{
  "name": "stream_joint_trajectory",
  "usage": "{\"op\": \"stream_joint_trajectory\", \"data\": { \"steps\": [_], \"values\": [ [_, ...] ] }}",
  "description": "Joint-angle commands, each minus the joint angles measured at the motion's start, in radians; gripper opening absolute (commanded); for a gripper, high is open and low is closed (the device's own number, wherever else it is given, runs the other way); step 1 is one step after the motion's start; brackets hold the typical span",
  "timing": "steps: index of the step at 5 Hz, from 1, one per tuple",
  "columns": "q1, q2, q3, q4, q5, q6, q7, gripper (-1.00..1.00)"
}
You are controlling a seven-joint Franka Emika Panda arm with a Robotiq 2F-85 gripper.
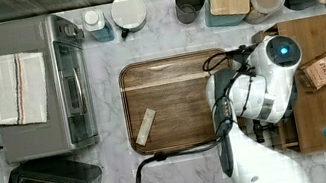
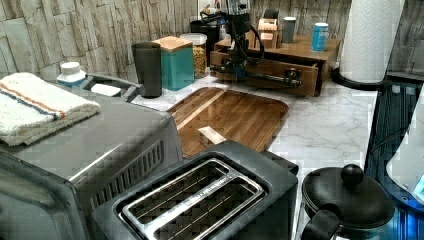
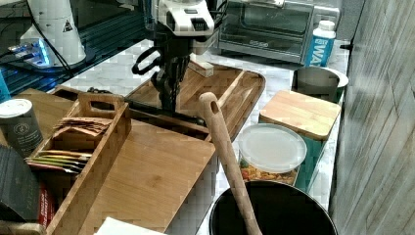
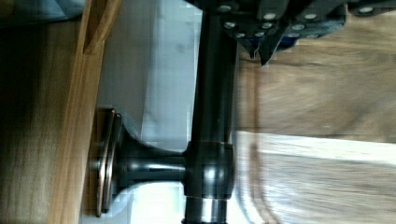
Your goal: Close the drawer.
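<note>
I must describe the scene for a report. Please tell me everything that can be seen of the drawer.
The drawer is a shallow box of medium-brown wood under the flat wooden cabinet top. In the left view it is pulled out a little, not flush. Its straight front panel carries a dark metal bar handle that runs along it on round posts. The claw is down at this handle; whether its fingers grip the bar cannot be told. The drawer fronts the dark wooden tray on the marble counter.
</note>
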Motion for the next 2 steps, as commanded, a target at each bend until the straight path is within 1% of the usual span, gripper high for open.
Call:
{"op": "stream_joint_trajectory", "data": {
  "steps": [1,2],
  "values": [
    [-0.146,0.018,-0.164,0.313,-0.096,0.027,-0.150,-1.00],
    [-0.124,0.016,-0.173,0.317,-0.156,-0.023,-0.035,-1.00]
  ]
}}
